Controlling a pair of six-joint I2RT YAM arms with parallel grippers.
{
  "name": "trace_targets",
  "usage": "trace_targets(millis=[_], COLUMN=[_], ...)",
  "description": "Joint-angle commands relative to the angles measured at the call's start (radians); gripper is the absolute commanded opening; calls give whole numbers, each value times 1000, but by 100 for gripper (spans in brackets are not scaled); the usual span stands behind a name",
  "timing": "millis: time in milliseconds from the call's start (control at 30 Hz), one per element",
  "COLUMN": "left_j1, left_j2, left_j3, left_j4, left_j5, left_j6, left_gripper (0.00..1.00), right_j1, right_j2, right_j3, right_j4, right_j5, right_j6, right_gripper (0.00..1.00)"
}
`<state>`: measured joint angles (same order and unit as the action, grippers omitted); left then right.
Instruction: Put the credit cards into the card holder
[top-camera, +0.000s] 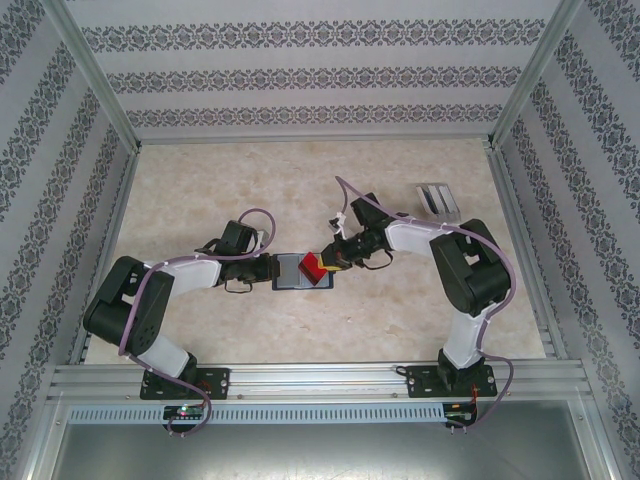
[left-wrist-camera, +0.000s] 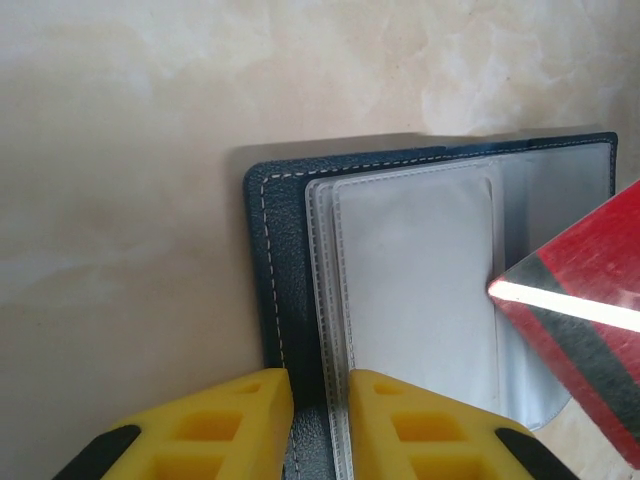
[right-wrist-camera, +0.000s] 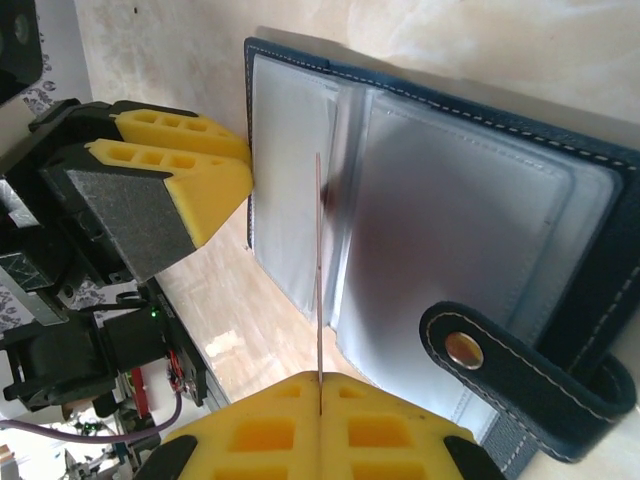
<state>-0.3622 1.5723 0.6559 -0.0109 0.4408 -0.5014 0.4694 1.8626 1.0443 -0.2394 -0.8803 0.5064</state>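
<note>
card holder (top-camera: 288, 272) lies open flat on the worktop (top-camera: 200, 180), clear pockets (right-wrist-camera: 460, 220) fanned up. left end effector (left-wrist-camera: 320, 405) part open around its left edge, cover and a sleeve not yet pinched between the fingers. right end effector (right-wrist-camera: 320, 395) closed on a red card (left-wrist-camera: 585, 320), held on edge over the pockets; can't tell if it touches one. clear slotted case (top-camera: 437, 200) sits well off to the card holder's far right, contents unreadable.
</note>
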Motion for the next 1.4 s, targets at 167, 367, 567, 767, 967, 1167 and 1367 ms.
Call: trace_targets(millis=[167,367,567,767,967,1167,1367], left_j1=[-10,-9,-9,-9,-10,-11,-11], left_j2=[37,30,37,35,-5,-15,-12], left_j3=[6,4,5,3,4,-10,-23], left_j4=[-69,-76,-64,-70,-103,-86,-67], left_j5=[-45,-61,-76,-100,-134,-122,-98], left_j6=[10,11,6,11,26,12,-2], left_gripper=[24,24,23,22,22,22,22], right_j1=[-3,-11,-19,-18,-16,-5,16], right_j2=[19,-10,-35,-37,-49,-49,-41], right_j3=[-24,-51,-78,-106,-119,-117,-126], right_j4=[34,53,73,115,147,163,214], right_j5=[17,37,41,40,51,65,97], right_j6=[42,59,64,81,101,119,165], right_gripper=[0,0,0,0,0,0,0])
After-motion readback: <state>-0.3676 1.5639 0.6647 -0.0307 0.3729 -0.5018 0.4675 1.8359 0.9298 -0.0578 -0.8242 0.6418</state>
